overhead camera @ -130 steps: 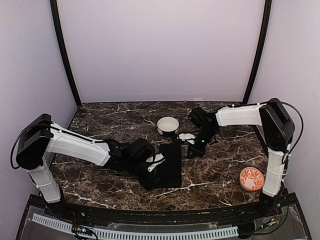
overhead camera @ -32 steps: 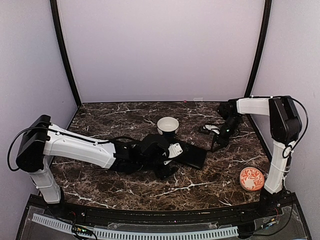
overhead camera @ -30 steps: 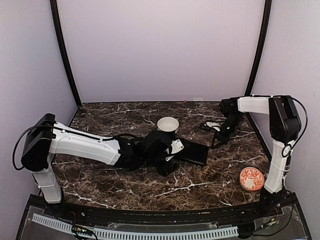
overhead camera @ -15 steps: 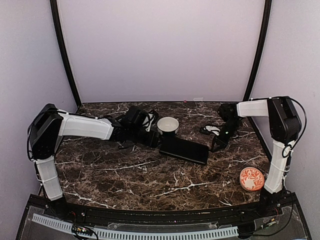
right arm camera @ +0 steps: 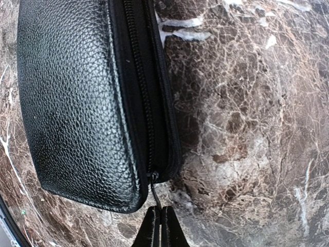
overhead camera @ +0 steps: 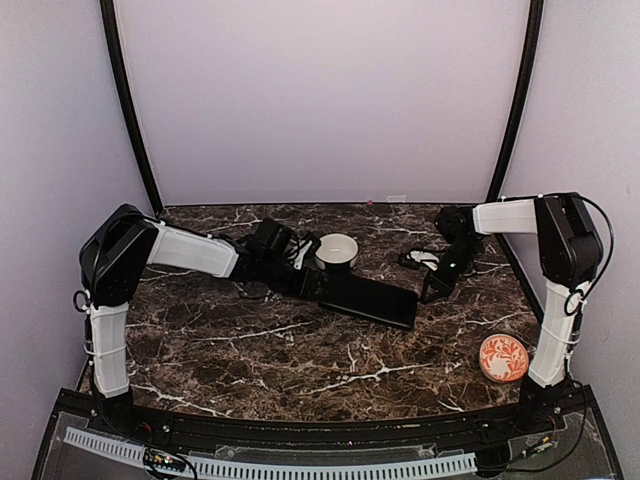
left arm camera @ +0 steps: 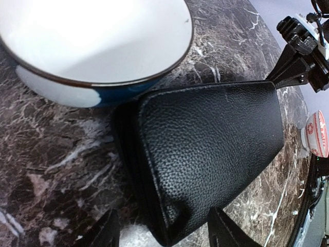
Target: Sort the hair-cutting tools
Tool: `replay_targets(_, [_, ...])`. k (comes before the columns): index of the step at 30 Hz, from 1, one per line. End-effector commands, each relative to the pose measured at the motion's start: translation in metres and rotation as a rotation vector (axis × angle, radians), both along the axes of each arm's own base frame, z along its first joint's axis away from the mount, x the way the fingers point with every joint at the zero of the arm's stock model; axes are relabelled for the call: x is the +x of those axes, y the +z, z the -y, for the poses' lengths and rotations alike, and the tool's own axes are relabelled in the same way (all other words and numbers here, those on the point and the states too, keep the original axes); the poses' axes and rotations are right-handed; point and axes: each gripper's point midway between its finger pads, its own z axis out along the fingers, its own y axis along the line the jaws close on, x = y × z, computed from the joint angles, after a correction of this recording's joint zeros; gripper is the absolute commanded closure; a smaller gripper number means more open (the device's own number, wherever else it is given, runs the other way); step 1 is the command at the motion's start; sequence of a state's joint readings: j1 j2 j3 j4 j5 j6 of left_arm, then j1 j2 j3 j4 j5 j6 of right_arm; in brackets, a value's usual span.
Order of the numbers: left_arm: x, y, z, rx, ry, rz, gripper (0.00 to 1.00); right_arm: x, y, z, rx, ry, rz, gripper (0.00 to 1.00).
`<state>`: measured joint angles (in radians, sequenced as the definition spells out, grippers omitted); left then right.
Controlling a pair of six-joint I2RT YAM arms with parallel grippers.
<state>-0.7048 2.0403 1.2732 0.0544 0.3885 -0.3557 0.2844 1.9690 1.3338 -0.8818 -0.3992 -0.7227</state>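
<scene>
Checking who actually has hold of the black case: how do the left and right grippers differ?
The left gripper stands open, its fingers either side of one end of the case; the right gripper is shut on the zip pull. The left is at the end beside the white bowl; the right is at the opposite end. Both sit low over the table, at the same case.
</scene>
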Motion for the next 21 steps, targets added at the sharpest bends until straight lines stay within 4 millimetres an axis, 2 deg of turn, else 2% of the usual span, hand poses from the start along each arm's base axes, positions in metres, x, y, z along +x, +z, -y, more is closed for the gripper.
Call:
replay_targets(1, [0.002, 0.018, 0.018, -0.097, -0.042, -0.006, 0.41, -0.001, 0.007, -0.009, 0.024, 0.009, 0.014, 1.0])
replay_targets(6, [0.003, 0.013, 0.02, -0.1, -0.043, -0.01, 0.5, -0.002, 0.006, -0.011, 0.027, 0.01, 0.013, 1.0])
replay_targets(8, [0.003, 0.012, 0.02, -0.101, -0.044, -0.013, 0.57, -0.002, 0.006, -0.012, 0.029, 0.011, 0.011, 1.0])
replay_targets(16, [-0.01, 0.003, 0.013, -0.086, -0.052, -0.071, 0.98, -0.001, 0.008, -0.015, 0.033, 0.013, 0.018, 1.0])
replay_targets(21, [-0.027, 0.008, -0.008, -0.093, 0.007, -0.07, 1.0, -0.004, 0.011, -0.023, 0.042, 0.022, 0.022, 1.0])
